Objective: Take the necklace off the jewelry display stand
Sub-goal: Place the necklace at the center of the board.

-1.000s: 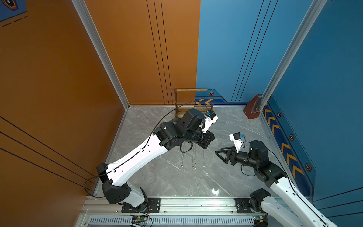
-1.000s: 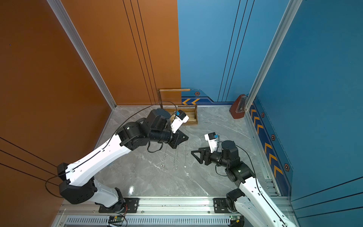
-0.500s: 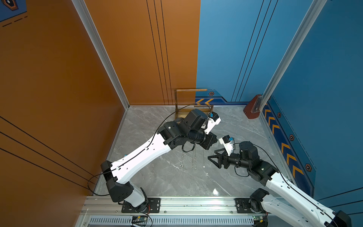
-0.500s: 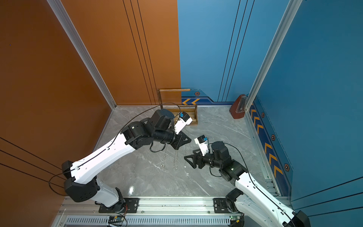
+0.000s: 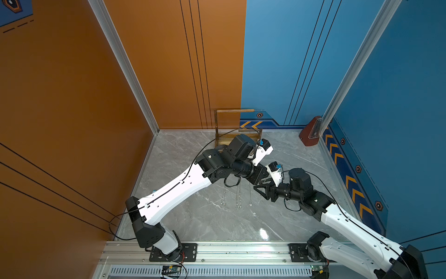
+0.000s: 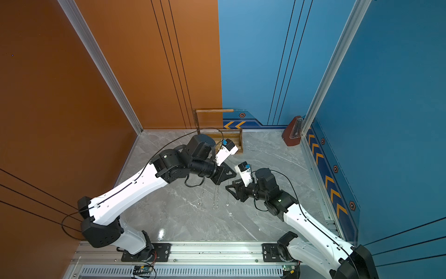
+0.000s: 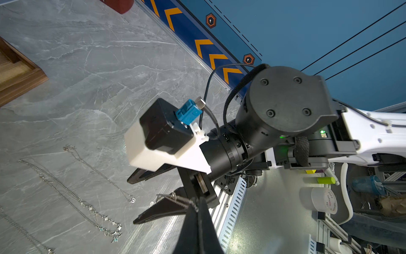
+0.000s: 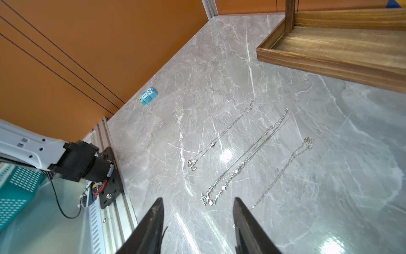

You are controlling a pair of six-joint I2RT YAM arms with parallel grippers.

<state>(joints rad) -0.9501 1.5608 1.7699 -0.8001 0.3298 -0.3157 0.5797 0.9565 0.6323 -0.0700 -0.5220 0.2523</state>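
The left gripper (image 7: 196,209) is pinched tight on a thin silver necklace (image 7: 178,199), with a short run of chain draped off its tips. So the necklace is clear of the jewelry display stand (image 5: 234,110), which sits back against the wall in both top views (image 6: 214,110) with its long crossbar looking bare. The chain hangs in the air between the two arms, above the grey marble floor (image 8: 351,132).

The right gripper (image 8: 197,199) faces the left one at close range. Its jaws stand apart and I can see nothing clamped in them. The loose end of the chain lies right by its lower finger (image 7: 162,211). From where I stand I can't tell whether the chain is already between the jaws or just in front of them.

Three other necklaces (image 8: 259,143) lie stretched out side by side on the floor below, near the front of the stand's tray.

To my eye the lift-off is done, and this is a hand-over or a two-handed lay-down. The next move needs the right jaws to close squarely on that fine chain without tugging it from the left grip. Then the necklace can go down beside the row, clear of the others so nothing tangles.
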